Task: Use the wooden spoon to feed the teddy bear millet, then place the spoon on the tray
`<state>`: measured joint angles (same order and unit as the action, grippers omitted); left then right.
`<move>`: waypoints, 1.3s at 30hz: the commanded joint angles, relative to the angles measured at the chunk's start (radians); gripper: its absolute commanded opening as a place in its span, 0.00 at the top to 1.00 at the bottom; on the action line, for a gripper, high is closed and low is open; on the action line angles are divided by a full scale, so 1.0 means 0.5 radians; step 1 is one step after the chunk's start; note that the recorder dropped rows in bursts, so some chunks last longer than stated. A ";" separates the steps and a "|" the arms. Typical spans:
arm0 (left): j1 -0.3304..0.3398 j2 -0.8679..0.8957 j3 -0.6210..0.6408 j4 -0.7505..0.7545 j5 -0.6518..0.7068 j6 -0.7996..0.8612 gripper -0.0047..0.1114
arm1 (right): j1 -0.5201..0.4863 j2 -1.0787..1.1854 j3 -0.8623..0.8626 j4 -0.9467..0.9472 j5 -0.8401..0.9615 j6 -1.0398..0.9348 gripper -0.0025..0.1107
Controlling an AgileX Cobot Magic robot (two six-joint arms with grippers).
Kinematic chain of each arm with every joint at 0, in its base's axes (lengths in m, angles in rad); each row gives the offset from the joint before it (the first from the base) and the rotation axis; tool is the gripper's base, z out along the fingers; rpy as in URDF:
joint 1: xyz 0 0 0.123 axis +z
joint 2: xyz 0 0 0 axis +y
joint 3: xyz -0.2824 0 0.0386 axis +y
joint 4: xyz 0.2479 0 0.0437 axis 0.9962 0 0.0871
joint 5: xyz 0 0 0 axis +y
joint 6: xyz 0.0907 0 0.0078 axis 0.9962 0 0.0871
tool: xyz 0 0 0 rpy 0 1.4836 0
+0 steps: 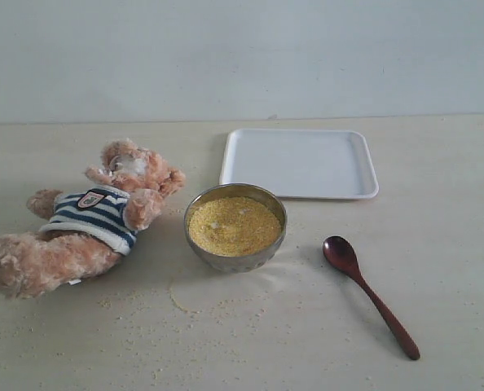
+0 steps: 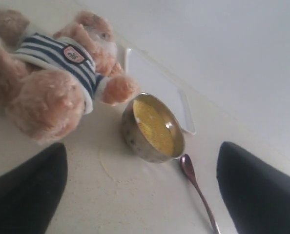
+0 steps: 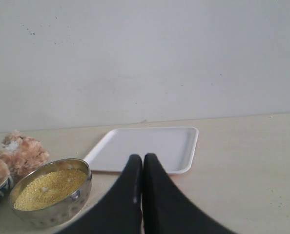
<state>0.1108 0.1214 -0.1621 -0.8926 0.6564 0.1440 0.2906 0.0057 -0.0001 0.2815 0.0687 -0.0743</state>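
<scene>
Table [image 1: 437, 269]: beige, dusted with millet [image 1: 234, 226] specks near the bowl [image 1: 234, 262]; pale wall [image 1: 242, 57] behind.
Left gripper [image 2: 142, 145]: fingers spread wide, nothing held or touched. Bear [image 1: 95, 216], millet-filled bowl and spoon [image 1: 372, 300] are seen ahead of it, the spoon lying flat just beside the bowl.
Right gripper [image 3: 143, 157]: fingers pressed together, nothing pinched. Tray [image 1: 299, 163] is seen ahead, beyond the tips; bowl ahead, off to one side.

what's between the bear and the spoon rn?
The steel bowl holding the millet lies between the teddy bear and the wooden spoon. It shows best in the exterior view, and the left wrist view shows it too.
</scene>
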 commanded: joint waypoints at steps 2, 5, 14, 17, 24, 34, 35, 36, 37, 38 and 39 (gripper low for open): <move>-0.008 0.253 -0.126 0.149 -0.109 0.080 0.28 | -0.004 -0.011 0.000 0.001 -0.021 -0.003 0.98; -0.008 0.393 -0.280 0.305 -0.102 0.080 0.28 | -0.004 -0.011 0.000 0.001 -0.021 -0.003 0.98; -0.008 1.107 -0.835 0.532 0.087 0.218 0.28 | -0.004 -0.011 0.000 0.001 -0.021 -0.003 0.98; -0.008 1.463 -1.023 0.532 0.219 0.399 0.28 | -0.004 -0.011 0.000 0.001 -0.021 -0.003 0.98; -0.008 2.255 -1.391 0.532 0.408 0.740 0.28 | -0.004 -0.011 0.000 0.001 -0.021 -0.008 0.98; -0.008 2.661 -1.633 0.810 0.182 0.808 0.28 | -0.004 -0.011 0.000 0.001 -0.021 -0.008 0.98; -0.008 2.674 -1.633 0.825 0.143 0.808 0.28 | -0.004 -0.011 0.000 0.001 -0.021 -0.008 0.98; -0.008 2.700 -1.633 0.824 0.116 0.808 0.28 | -0.004 -0.011 0.000 0.001 -0.021 -0.008 0.98; -0.008 2.718 -1.633 0.824 0.097 0.808 0.28 | -0.004 -0.011 0.000 0.001 -0.021 -0.008 0.98; -0.008 2.739 -1.633 0.824 0.087 0.808 0.27 | -0.004 -0.011 0.000 0.001 -0.021 -0.008 0.98; -0.008 2.774 -1.633 0.824 0.074 0.808 0.26 | -0.004 -0.011 0.000 0.001 -0.021 -0.008 0.98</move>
<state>0.1108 1.4794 -0.9728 -0.4878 0.7229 0.5427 0.2906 0.0057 -0.0001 0.2815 0.0687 -0.0743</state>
